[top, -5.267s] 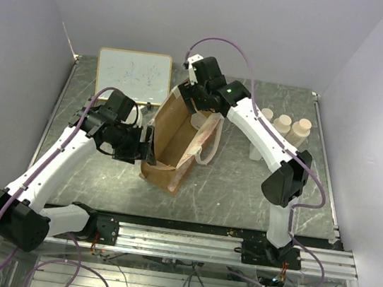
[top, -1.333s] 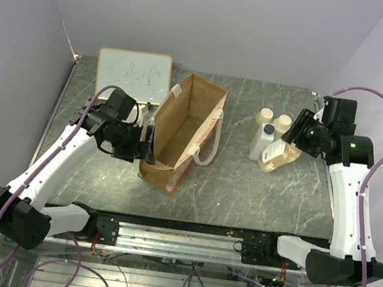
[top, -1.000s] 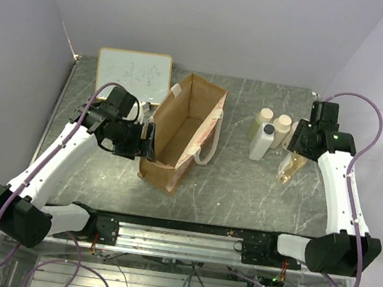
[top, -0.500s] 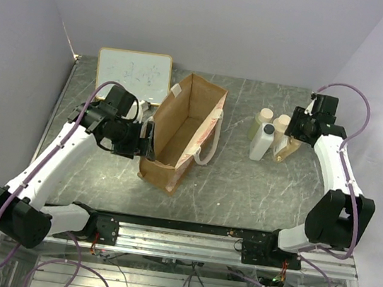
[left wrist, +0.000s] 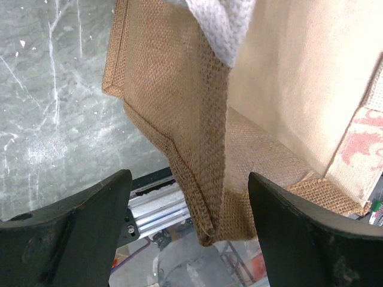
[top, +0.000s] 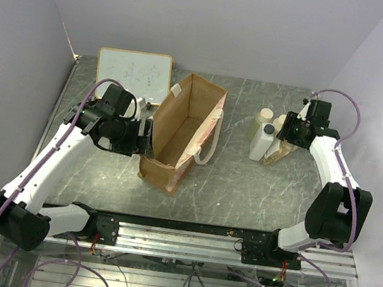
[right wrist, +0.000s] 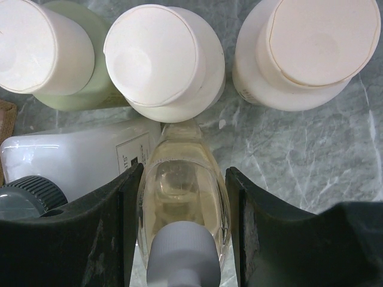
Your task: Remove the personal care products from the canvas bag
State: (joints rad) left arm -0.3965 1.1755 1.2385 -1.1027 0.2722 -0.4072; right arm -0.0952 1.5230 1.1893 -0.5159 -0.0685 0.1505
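Bottles, five, grouped at the right side of the table (top: 242,186), well apart from the bag (top: 180,124). My right claw (right wrist: 184,176) is clamped on the slim amber bottle (right wrist: 179,206), a finger pressed on each side. That bottle sits just beside the white dark-capped bottle (right wrist: 78,155) and the three round-capped ones (right wrist: 158,57). Can't tell if its base touches the table. My left claw (left wrist: 187,191) is spread wide, straddling the bag's corner edge, gripping nothing. The bag is open-topped, mid-table.

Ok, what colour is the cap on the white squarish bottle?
Dark grey cap, seen best in the right wrist view, at the lower left.
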